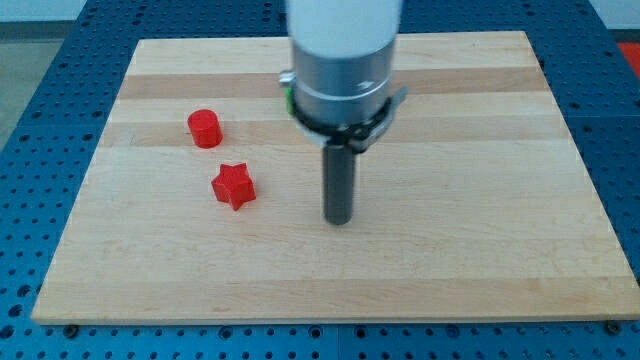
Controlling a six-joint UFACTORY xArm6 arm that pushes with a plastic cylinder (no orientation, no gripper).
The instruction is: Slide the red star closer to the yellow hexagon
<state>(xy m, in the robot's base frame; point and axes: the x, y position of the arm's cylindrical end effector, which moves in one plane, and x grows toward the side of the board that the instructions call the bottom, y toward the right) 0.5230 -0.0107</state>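
Note:
A red star point(233, 186) lies on the wooden board point(450, 260), left of centre. A red cylinder point(204, 128) stands above and left of it. My tip point(339, 220) rests on the board to the right of the red star, about a hundred pixels away, touching no block. A sliver of a green block point(289, 97) peeks out behind the arm's left side. No yellow hexagon shows; the arm's body may hide it.
The arm's wide grey and white body point(343, 60) covers the top centre of the board. Blue perforated table point(40, 150) surrounds the board on all sides.

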